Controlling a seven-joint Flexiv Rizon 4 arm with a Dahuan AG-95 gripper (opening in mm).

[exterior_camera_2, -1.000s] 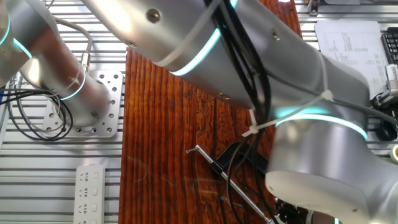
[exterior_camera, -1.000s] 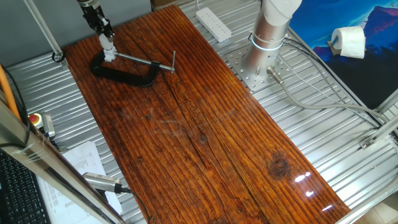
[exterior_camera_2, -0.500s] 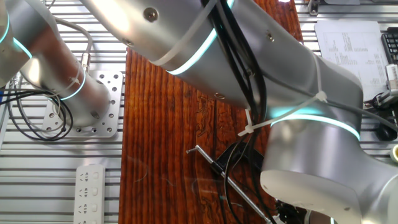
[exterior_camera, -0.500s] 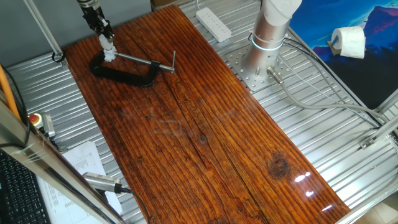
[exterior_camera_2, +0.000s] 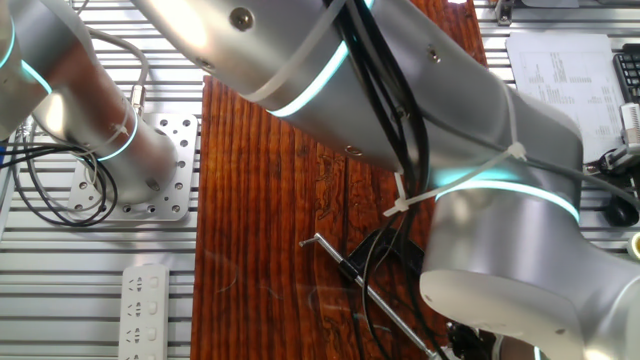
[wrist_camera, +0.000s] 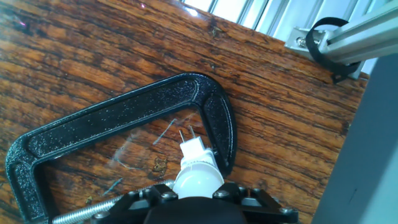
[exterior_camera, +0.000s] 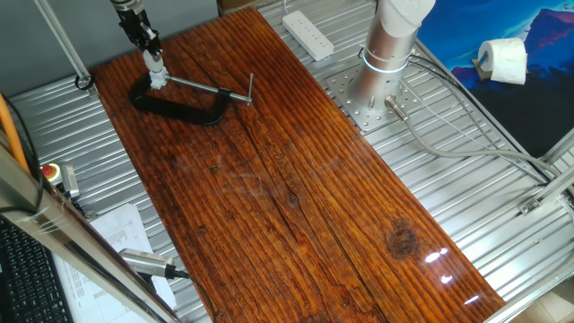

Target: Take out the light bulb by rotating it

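One small change is all I can find. In the other fixed view the arm (exterior_camera_2: 400,110) has twisted a bit compared with a second ago: the white cable tie (exterior_camera_2: 410,205) on the wrist and the bolt near the top have shifted. Over the last half second they've barely moved. In the first fixed view nothing has shifted at all, with the gripper (exterior_camera: 154,65), bulb (exterior_camera: 158,79) and clamp (exterior_camera: 179,103) in the same spots on the table (exterior_camera: 296,179).

My read is that the wrist just did a bit of a turn and is now pausing. It hasn't lifted away yet.

The claw looks clamped on the bulb. In the hand view the white bulb (wrist_camera: 198,173) sticks straight out from between the fingers, though the pads themselves are hidden behind the gripper body. It sits inside the C of the clamp (wrist_camera: 124,118), just beside the frame's short end, close above the wood.

The interesting bit is that two thin pins (wrist_camera: 189,134) stick out of the white socket that the bulb sits in. It may already be loose, but I can't tell from these angles whether the base is really clear. If it's free, a straight lift should do it. If not, it needs more turning.
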